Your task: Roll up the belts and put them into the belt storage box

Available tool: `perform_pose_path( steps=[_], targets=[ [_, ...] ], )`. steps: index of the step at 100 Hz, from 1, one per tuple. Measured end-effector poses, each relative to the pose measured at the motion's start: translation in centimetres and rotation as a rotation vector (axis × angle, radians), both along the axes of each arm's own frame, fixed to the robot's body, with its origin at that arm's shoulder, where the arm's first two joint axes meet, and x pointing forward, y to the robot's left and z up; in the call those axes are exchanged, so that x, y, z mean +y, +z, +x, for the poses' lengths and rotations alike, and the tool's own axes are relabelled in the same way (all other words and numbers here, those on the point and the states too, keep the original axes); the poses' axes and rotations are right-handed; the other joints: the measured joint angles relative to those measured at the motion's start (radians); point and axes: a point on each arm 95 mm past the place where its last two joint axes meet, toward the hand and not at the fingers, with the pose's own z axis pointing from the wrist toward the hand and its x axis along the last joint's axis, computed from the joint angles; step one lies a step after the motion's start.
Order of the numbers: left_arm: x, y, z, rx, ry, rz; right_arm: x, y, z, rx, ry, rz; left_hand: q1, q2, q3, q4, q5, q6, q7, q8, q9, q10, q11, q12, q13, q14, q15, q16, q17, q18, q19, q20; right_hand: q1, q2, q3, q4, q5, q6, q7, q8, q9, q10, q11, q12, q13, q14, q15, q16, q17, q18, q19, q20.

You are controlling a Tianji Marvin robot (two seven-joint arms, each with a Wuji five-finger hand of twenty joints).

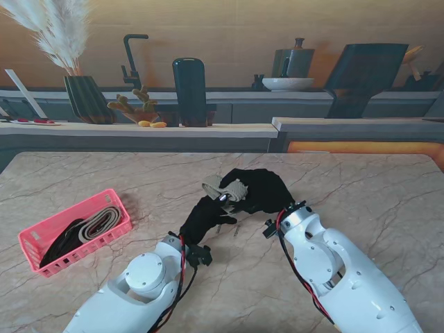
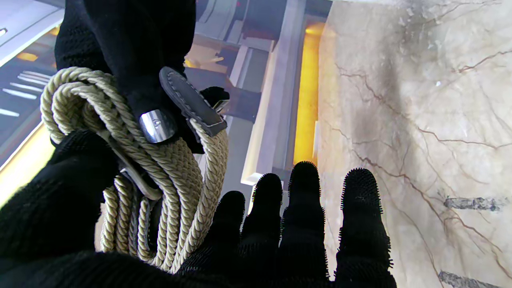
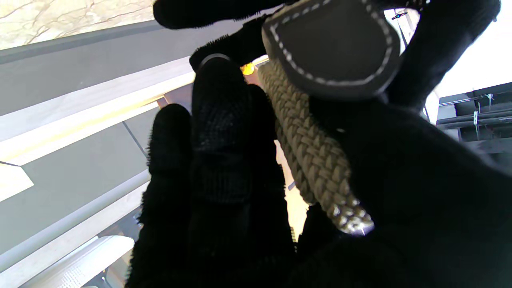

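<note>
Both the right hand (image 1: 260, 189) and left hand (image 1: 207, 215) are gripping the coiled belt (image 1: 227, 189) between them, finishing rolling; next it is needing carrying to the basket (image 1: 75, 231).

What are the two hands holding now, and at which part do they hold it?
Both the left hand and the right hand hold the coiled beige braided belt above the table, gripping the coil from opposite sides.

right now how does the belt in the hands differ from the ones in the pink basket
The braided beige belt is coiled and held off the table between the left hand and right hand; the belts in the pink basket lie coiled too. The held belt is at the table's middle; the basket belts sit at the left. One basket belt looks similarly beige.
</note>
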Motion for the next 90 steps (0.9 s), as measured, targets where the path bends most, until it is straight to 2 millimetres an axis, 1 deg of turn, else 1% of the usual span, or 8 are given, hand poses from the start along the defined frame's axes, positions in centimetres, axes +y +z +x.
perform_pose_path(
  steps=[30,31,33,51,62,71,83,90],
  targets=[
    [-0.1,0.2,-0.3,0.005,0.056,-0.052,0.6,-0.4,0.4,-0.024,0.016,-0.021,-0.042,-0.01,0.034,0.0,-0.103,0.0,-0.03,-0.025,-0.059,-0.025,-0.013,-0.009,-0.036,-0.023,-0.012,-0.012,-0.002,0.001,-0.036,-0.011,0.002,0.0,0.002,0.002,-0.011,-0.045,0.0,-0.013,0.0,0.0,0.001,-0.009,0.0,0.0,0.0,0.0,0.0,0.0,0.001,-0.001],
    [-0.2,0.2,-0.3,0.005,0.057,-0.053,0.6,-0.4,0.4,-0.024,0.016,-0.021,-0.042,-0.01,0.034,0.0,-0.104,0.0,-0.033,-0.025,-0.059,-0.025,-0.013,-0.009,-0.036,-0.023,-0.012,-0.012,-0.002,0.001,-0.036,-0.011,0.002,0.0,0.002,0.002,-0.011,-0.046,0.0,-0.013,0.0,0.0,0.001,-0.009,0.0,0.0,0.0,0.0,0.0,0.0,0.001,-0.001],
    [-0.2,0.2,-0.4,0.006,0.059,-0.056,0.7,-0.4,0.4,-0.024,0.017,-0.022,-0.043,-0.01,0.034,-0.02,-0.105,0.0,-0.037,-0.025,-0.059,-0.025,-0.013,-0.009,-0.036,-0.023,-0.012,-0.012,-0.002,0.001,-0.036,-0.011,0.002,0.0,0.002,0.002,-0.011,-0.05,0.0,-0.013,0.0,0.0,0.001,-0.009,0.0,0.0,0.0,0.0,0.0,0.0,0.001,-0.001],
    [-0.1,0.5,-0.5,0.018,0.076,-0.093,0.9,-0.5,0.5,-0.008,0.024,-0.016,-0.053,-0.01,0.032,-0.02,-0.118,0.0,-0.041,-0.022,-0.065,-0.027,-0.013,-0.009,-0.036,-0.023,-0.012,-0.012,-0.002,0.001,-0.036,-0.012,0.003,0.0,0.013,0.002,-0.015,-0.087,0.0,-0.016,0.0,0.0,0.003,-0.018,0.0,0.0,0.0,-0.009,0.0,0.0,0.001,-0.001],
    [-0.1,0.8,-0.5,0.016,0.081,-0.104,1.0,-0.7,0.5,-0.007,0.027,-0.02,-0.047,0.031,-0.095,-0.02,-0.119,0.0,-0.041,-0.01,-0.066,-0.027,-0.013,-0.009,-0.036,-0.023,-0.013,-0.012,-0.002,0.001,-0.036,-0.012,0.003,0.0,0.013,0.002,-0.015,-0.14,-0.003,-0.017,0.0,-0.001,0.004,-0.019,0.0,0.0,0.0,-0.01,0.0,0.0,0.001,-0.002],
    [0.0,1.1,-0.5,0.015,0.096,-0.115,1.1,-0.7,0.5,-0.007,0.031,-0.021,-0.02,0.053,-0.131,-0.02,-0.119,0.0,-0.021,0.004,-0.064,-0.027,-0.013,-0.009,-0.033,-0.023,-0.012,-0.012,0.0,0.001,-0.033,-0.012,0.013,0.0,0.014,0.003,-0.015,-0.165,-0.009,-0.018,0.0,-0.001,0.011,-0.019,0.0,0.0,0.0,-0.011,0.0,0.0,0.001,-0.01],
    [-0.1,1.7,-0.7,0.044,0.118,-0.15,1.2,-0.8,0.4,-0.016,0.043,-0.03,0.027,0.059,-0.128,-0.02,-0.117,0.0,0.007,0.024,-0.019,-0.027,-0.001,-0.009,0.003,-0.023,0.025,0.002,0.022,-0.009,-0.019,-0.012,0.013,0.0,0.019,0.004,-0.015,-0.186,-0.017,-0.019,0.0,-0.002,0.011,-0.019,0.0,0.0,0.0,-0.012,0.0,0.0,0.001,-0.012],
    [-0.1,1.8,-0.7,0.049,0.116,-0.161,1.2,-0.9,0.4,-0.019,0.045,-0.034,0.033,0.041,-0.066,-0.02,-0.117,0.0,0.033,0.026,0.01,-0.027,0.02,-0.009,0.034,-0.023,0.04,0.004,0.041,-0.021,0.005,-0.012,0.013,0.0,0.025,0.004,-0.015,-0.194,-0.017,-0.019,0.0,-0.002,0.011,-0.02,0.0,0.0,0.0,-0.013,0.0,0.001,0.001,-0.012]
  ],
)
